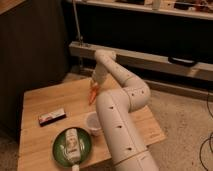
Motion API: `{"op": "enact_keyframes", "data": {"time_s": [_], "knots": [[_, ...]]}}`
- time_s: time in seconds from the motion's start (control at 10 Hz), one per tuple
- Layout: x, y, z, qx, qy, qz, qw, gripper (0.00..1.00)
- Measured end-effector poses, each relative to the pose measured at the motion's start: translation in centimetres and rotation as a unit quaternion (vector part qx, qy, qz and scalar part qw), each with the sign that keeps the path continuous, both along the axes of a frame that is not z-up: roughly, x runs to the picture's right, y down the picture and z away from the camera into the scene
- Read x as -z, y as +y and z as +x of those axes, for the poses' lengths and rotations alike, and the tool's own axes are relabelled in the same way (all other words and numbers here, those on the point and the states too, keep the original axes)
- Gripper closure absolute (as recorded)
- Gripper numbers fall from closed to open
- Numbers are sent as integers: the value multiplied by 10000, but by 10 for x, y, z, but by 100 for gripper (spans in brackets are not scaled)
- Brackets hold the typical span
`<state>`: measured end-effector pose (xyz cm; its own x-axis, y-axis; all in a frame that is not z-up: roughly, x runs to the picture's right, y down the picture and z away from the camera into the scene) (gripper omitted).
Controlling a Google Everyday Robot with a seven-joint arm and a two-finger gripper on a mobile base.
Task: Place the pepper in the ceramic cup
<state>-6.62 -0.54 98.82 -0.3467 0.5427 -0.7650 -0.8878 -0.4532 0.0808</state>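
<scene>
The orange pepper (92, 95) lies on the wooden table (45, 97) near its far edge, pointed tip toward the front. My gripper (94, 86) reaches down from the white arm onto the pepper's upper end and is shut on it, hiding that end. The pale ceramic cup (92, 123) stands closer to the front, beside the arm's thick lower link, apart from the pepper.
A green plate (59, 150) carrying a lying white bottle (72, 143) sits at the table's front. A small flat box (52, 116) lies to the left. The arm's wide links (120, 130) cover the table's right part. A dark cabinet and a shelf rail stand behind.
</scene>
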Motion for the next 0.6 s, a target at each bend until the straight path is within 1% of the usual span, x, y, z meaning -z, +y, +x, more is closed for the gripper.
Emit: {"op": "enact_keyframes", "data": {"time_s": [0.1, 0.2, 0.3, 0.5, 0.6], "knots": [[4, -1, 2, -1, -22, 18, 10000, 95], [18, -6, 7, 16, -58, 46, 10000, 95], [27, -10, 9, 29, -76, 88, 9999, 95], [54, -18, 18, 29, -147, 183, 9997, 95], [60, -18, 20, 16, -188, 226, 9996, 95]]}}
